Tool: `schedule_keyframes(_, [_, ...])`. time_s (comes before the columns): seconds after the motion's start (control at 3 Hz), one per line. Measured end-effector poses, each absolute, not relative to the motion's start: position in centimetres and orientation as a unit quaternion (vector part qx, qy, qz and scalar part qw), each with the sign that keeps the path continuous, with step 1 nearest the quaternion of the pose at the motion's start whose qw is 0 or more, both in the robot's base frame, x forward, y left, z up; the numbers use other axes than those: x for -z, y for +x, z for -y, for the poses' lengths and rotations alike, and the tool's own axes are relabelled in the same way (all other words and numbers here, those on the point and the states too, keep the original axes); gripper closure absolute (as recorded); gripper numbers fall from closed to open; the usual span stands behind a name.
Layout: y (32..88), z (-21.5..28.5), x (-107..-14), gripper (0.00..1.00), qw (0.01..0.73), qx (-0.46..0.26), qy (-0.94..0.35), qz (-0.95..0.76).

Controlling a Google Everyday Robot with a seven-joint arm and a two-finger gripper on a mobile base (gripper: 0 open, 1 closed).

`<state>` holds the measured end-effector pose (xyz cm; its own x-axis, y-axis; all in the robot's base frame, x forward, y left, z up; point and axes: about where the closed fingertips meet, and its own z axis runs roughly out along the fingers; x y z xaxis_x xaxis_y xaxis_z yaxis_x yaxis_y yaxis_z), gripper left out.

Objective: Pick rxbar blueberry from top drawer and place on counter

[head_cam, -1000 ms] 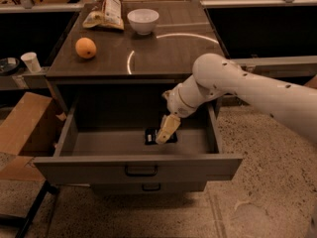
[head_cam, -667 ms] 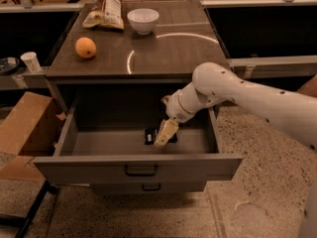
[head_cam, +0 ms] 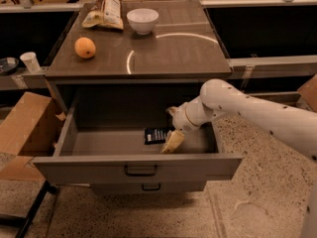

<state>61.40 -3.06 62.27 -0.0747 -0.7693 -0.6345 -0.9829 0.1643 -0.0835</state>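
The rxbar blueberry [head_cam: 156, 135], a small dark navy wrapper with white lettering, lies flat on the floor of the open top drawer [head_cam: 138, 168], right of centre. My gripper [head_cam: 173, 142] reaches down into the drawer from the right on the white arm and hangs just right of the bar, at its right edge. The counter [head_cam: 163, 53] above the drawer shows a curved light reflection.
On the counter stand an orange [head_cam: 85, 47] at the left, a tan snack bag [head_cam: 105, 8] and a white bowl [head_cam: 142, 20] at the back. A cardboard box [head_cam: 25, 128] sits left of the drawer. A lower drawer handle [head_cam: 151, 186] shows beneath.
My gripper has moved slightly right and lower inside the drawer, closer to the bar. The bar has not moved.
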Motion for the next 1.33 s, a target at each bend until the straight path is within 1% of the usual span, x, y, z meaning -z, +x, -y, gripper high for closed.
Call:
schedule_keyframes(0.33, [61.6, 4.6, -58.3, 0.01, 0.288, -0.205, -0.608, -0.711])
schedule_keyframes(0.67, [61.9, 5.2, -57.0, 0.24, 0.289, -0.212, -0.602, -0.714])
schedule_keyframes(1.33, [61.9, 5.2, -58.5, 0.71, 0.289, -0.212, -0.602, -0.714])
